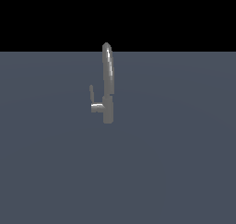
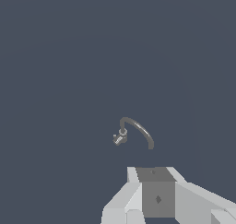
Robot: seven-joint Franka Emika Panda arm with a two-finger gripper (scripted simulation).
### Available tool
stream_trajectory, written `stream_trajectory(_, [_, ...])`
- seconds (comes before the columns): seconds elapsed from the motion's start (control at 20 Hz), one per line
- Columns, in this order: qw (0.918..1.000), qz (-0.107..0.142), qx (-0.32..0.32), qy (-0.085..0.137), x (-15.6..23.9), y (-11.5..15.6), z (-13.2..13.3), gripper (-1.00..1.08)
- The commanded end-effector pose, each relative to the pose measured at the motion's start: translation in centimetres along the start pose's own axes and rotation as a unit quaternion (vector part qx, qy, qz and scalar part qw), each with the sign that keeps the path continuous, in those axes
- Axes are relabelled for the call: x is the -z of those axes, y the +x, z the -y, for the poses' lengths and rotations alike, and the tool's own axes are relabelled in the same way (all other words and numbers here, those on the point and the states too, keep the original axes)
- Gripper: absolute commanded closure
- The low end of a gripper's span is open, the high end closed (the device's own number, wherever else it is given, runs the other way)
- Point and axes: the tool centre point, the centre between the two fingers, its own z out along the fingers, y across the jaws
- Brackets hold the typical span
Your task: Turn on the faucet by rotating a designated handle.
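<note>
The faucet (image 1: pixel 108 87) stands upright, its handle (image 1: pixel 91 93) pointing up.

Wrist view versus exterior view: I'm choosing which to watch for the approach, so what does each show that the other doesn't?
Only the wrist view shows the gripper, seen from behind with its jaws in frame at the bottom, and the spout's arch from above. Only the exterior view shows the faucet upright in profile, with the handle standing up from the side stub on the exterior view's left; no arm appears. Both show the faucet alone on a plain grey floor.
</note>
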Motion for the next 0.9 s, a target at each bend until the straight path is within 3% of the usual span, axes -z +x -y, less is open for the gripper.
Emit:
stream_trajectory(0.0, [0.9995, -0.019, -0.022, -0.01, -0.9, -0.8, 2.2, 1.08])
stream_trajectory(0.4, [0.993, -0.065, -0.084, -0.05, -7.3, -3.0, 8.6, 1.08])
stream_trajectory(0.85, [0.9776, -0.095, -0.154, -0.108, -19.8, -4.9, 13.0, 1.08])
